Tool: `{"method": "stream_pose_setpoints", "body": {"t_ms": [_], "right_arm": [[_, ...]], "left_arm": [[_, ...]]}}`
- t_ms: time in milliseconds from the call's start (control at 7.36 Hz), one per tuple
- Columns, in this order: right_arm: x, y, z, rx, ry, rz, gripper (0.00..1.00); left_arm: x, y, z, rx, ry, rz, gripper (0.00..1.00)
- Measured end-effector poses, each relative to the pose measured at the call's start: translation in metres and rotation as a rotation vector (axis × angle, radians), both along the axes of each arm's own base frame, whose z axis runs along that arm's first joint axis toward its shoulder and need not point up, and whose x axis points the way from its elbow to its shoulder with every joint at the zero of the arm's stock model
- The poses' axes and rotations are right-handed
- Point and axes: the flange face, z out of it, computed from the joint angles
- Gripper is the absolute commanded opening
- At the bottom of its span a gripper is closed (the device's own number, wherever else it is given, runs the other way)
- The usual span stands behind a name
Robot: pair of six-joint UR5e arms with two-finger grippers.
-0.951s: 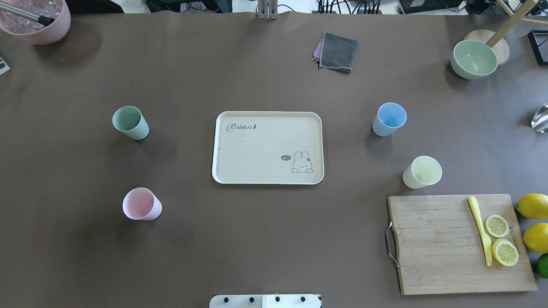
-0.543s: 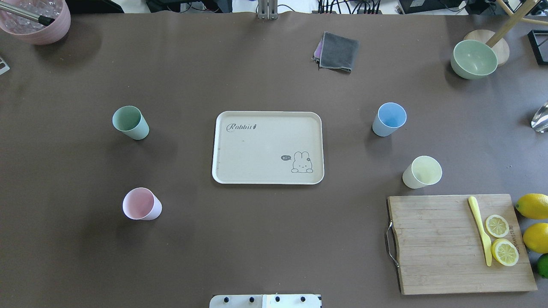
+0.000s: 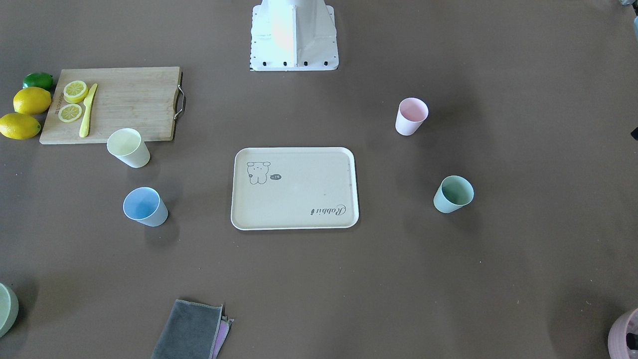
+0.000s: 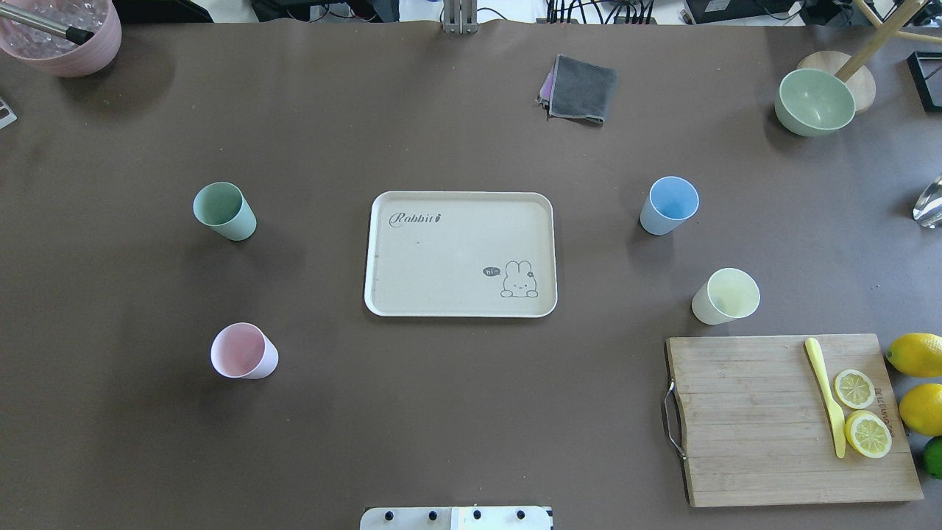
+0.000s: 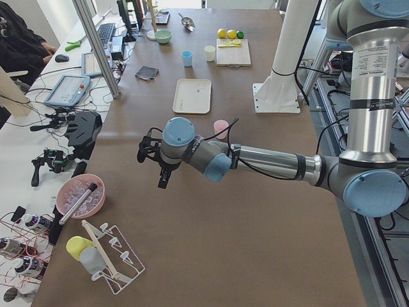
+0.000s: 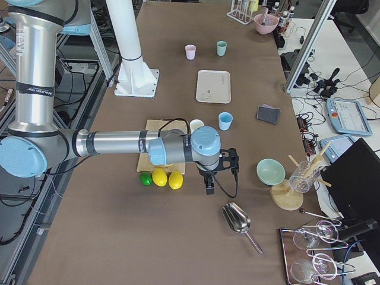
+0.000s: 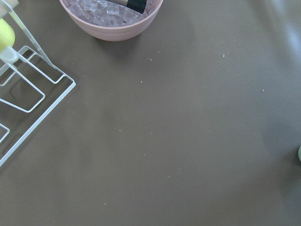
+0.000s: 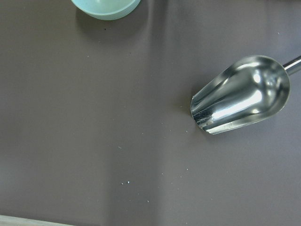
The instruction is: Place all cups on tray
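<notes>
The cream tray point(image 4: 441, 258) lies at the table's middle with nothing on it; it also shows in the front view point(image 3: 294, 199). Four cups stand upright on the table around it: mint green point(image 4: 224, 210) and pale pink point(image 4: 243, 351) to its left, light blue point(image 4: 669, 205) and pale yellow point(image 4: 726, 296) to its right. My left gripper point(image 5: 146, 153) shows only in the left side view, far from the cups, near the pink pot. My right gripper point(image 6: 231, 161) shows only in the right side view, beyond the lemons. Both are open.
A wooden cutting board point(image 4: 758, 419) with lemon slices and a yellow knife lies front right, lemons point(image 4: 916, 355) beside it. A green bowl point(image 4: 815, 101), a grey cloth point(image 4: 581, 88) and a mauve pot point(image 4: 62, 37) stand along the back. A metal scoop point(image 8: 240, 94) and a wire rack point(image 7: 23, 94) lie at the table's ends.
</notes>
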Motion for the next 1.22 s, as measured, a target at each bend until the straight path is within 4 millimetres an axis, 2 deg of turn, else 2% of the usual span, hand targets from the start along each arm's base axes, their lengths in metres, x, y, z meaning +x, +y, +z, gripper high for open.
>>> {"method": "stream_pose_setpoints", "body": {"t_ms": [136,272,407,543,951,1086,1222], "right_arm": [[0.000,0.004,0.005,0.006,0.001,0.020,1.00],[-0.004,0.003,0.002,-0.012,-0.003,0.046,1.00],[-0.020,-0.004,-0.013,-0.045,-0.014,0.069,1.00],[-0.048,-0.017,-0.036,-0.077,-0.029,0.077,1.00],[-0.151,-0.049,-0.109,-0.108,-0.003,0.091,1.00],[-0.183,-0.049,-0.128,-0.112,-0.003,0.088,1.00],[-0.221,-0.039,-0.149,-0.124,-0.011,0.075,1.00]], "left_arm": [[0.027,0.002,-0.018,-0.027,0.041,-0.024,0.98],[0.055,0.004,-0.036,-0.035,0.059,-0.027,0.98],[0.081,0.006,-0.051,-0.033,0.068,-0.010,0.98],[0.100,0.006,-0.060,-0.027,0.072,0.011,0.98],[0.125,0.013,-0.073,-0.016,0.078,0.040,0.98],[0.126,0.015,-0.079,-0.015,0.077,0.024,0.98],[0.126,0.016,-0.081,-0.016,0.075,0.012,0.98]]}}
